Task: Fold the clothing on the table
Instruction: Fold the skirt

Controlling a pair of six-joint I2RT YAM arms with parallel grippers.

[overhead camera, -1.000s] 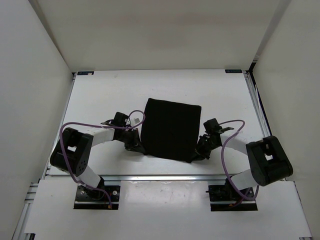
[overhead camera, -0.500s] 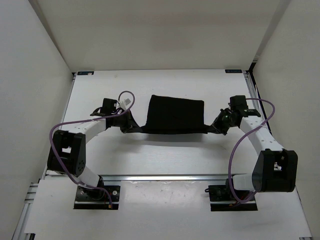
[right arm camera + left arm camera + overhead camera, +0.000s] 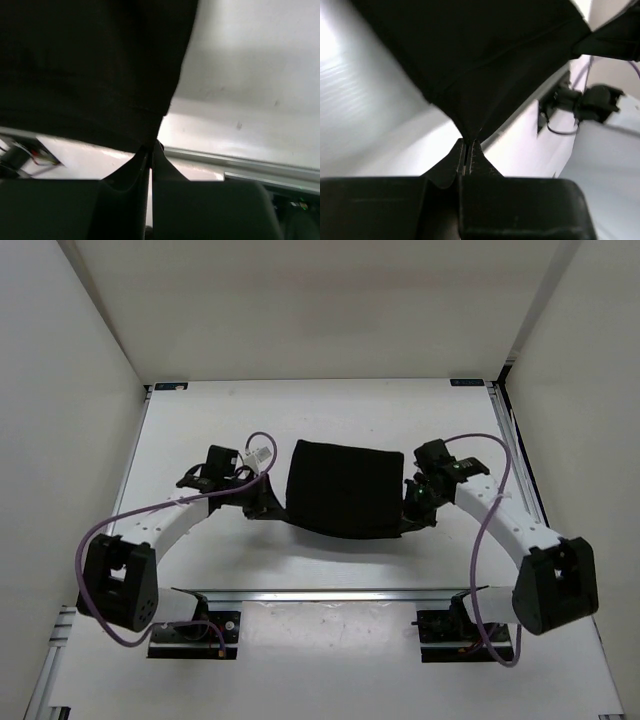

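Observation:
The black clothing [image 3: 345, 490] hangs in a sagging sheet over the middle of the white table [image 3: 200, 430]. My left gripper [image 3: 268, 508] pinches its left near corner and my right gripper [image 3: 410, 510] pinches its right near corner. Seen from the left wrist, the jaws of the left gripper [image 3: 467, 145] are shut on a pulled-out point of the cloth [image 3: 485, 60], which spreads above them. Seen from the right wrist, the right gripper [image 3: 151, 147] is shut on the hem of the cloth [image 3: 90, 65]. Whether the far edge rests on the table I cannot tell.
White walls close in the table at the left, right and back. A silver rail [image 3: 330, 595] runs along the near edge, also showing in the right wrist view as the rail [image 3: 260, 167]. The arms' base plates [image 3: 195, 632] sit below the rail, and purple cables [image 3: 485, 530] loop beside both arms.
A second ago the clothing lay flat and the right gripper closed on its corner. Both grippers lifted the near edge toward the back, then drew it nearer and inward, so it sags.

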